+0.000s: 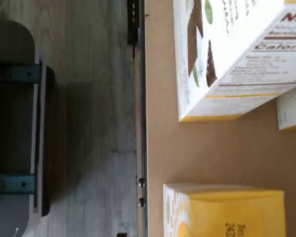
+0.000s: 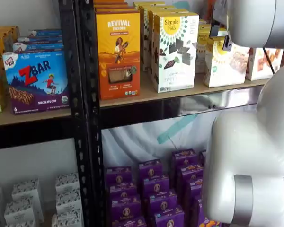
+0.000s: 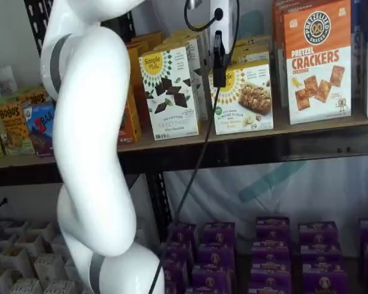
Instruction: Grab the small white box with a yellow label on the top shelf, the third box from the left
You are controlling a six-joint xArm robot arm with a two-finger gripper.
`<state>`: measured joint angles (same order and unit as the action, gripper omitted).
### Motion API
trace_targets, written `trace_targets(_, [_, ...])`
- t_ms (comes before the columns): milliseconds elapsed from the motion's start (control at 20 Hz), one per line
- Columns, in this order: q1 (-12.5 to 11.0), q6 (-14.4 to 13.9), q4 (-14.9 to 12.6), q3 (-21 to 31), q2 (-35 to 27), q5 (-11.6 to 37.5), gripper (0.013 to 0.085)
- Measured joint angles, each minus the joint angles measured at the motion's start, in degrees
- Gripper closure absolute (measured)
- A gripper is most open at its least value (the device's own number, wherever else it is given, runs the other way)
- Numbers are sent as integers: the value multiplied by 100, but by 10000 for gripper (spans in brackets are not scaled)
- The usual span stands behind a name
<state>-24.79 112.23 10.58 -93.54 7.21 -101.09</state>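
The small white box point(image 3: 245, 98) stands on the top shelf point(image 3: 306, 130), with its yellow sunburst logo and a photo of crumbly bars facing out. In a shelf view the arm partly hides it point(image 2: 226, 64). The wrist view shows its yellow top and the edge of its white front point(image 1: 227, 212) on the tan board point(image 1: 202, 148). My gripper point(image 3: 219, 61) hangs in front of the box's upper left corner. Its black fingers are open, with a gap between them. No box is in them.
A taller white carton with brown shapes point(image 3: 170, 92) stands just left of the small box and also shows in the wrist view point(image 1: 227, 54). A pretzel cracker carton point(image 3: 317, 61) stands to its right. The white arm point(image 3: 89, 153) fills the foreground. Purple boxes point(image 3: 270, 245) are below.
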Motion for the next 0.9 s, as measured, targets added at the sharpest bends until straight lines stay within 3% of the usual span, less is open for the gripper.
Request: trace_targets(900, [142, -48, -334, 60, -83, 130, 130])
